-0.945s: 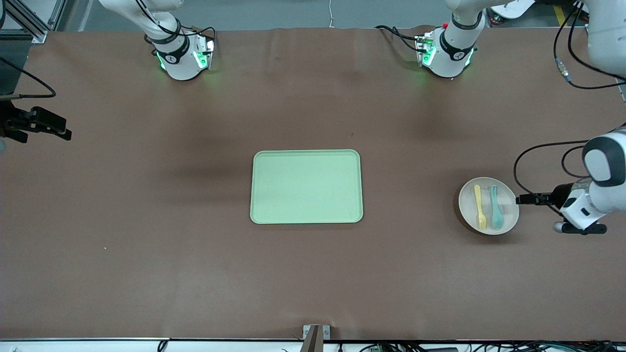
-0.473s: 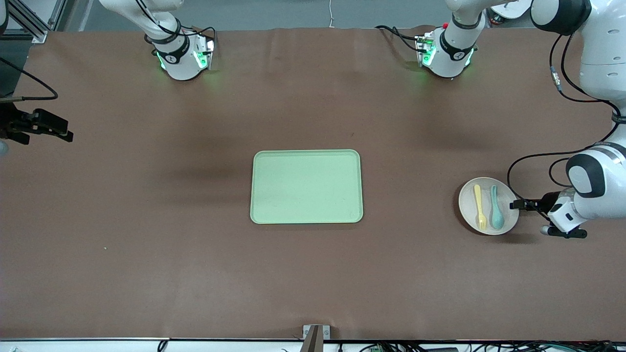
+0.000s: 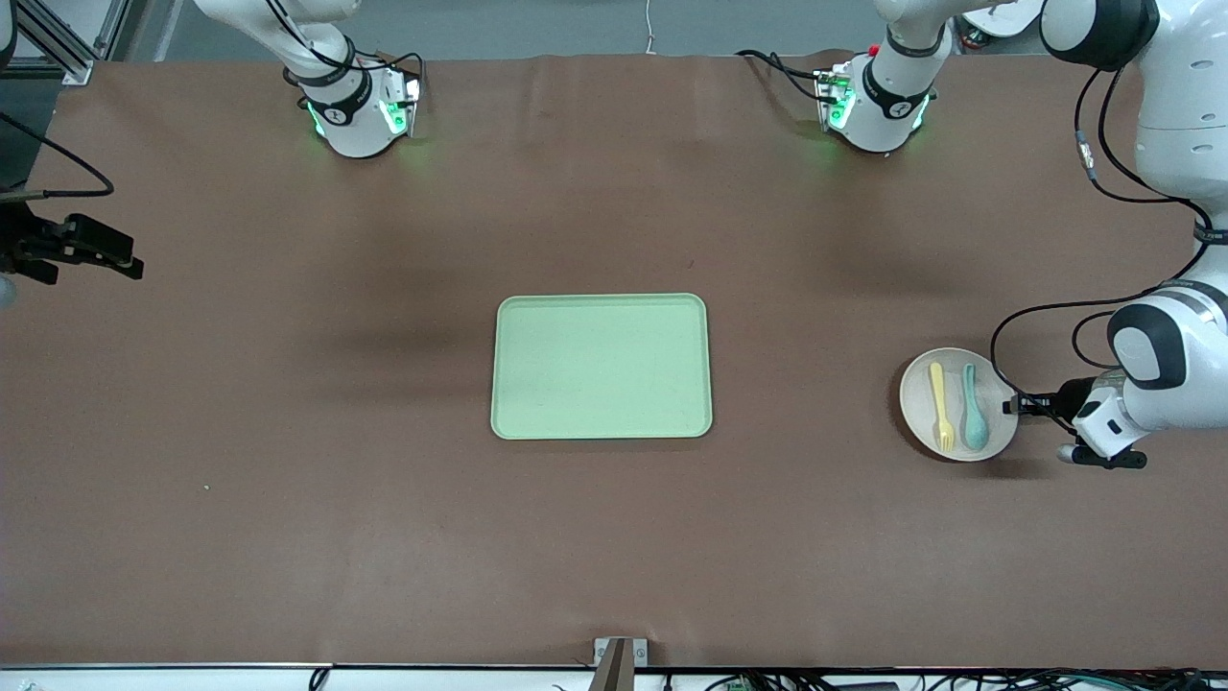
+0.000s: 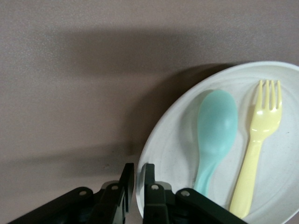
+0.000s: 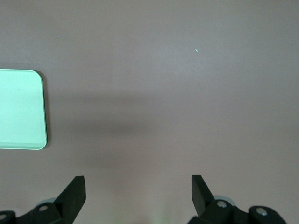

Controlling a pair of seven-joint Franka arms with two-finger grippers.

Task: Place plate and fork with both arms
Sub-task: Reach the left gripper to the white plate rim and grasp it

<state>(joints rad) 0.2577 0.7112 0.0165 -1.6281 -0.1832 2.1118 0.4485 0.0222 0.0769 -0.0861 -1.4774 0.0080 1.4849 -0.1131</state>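
Lower right of the front view: the plate (image 3: 958, 404) sits on the desk (image 3: 288, 480) with the fork (image 3: 941, 407) and teal spoon (image 3: 973, 407) side by side on it. The left end effector (image 4: 136, 186) is nearly closed right at the plate's rim. The green tray (image 3: 602, 367) is mid-frame. The right end effector (image 5: 138, 193) waits wide open, at the upper left edge.

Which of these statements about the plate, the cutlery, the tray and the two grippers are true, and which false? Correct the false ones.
1. The fork lies on the plate. True.
2. The spoon lies on the green tray. False: it lies on the plate beside the fork.
3. The left gripper is closing on the plate's rim. True.
4. The right gripper holds the fork. False: it is open and holds nothing.
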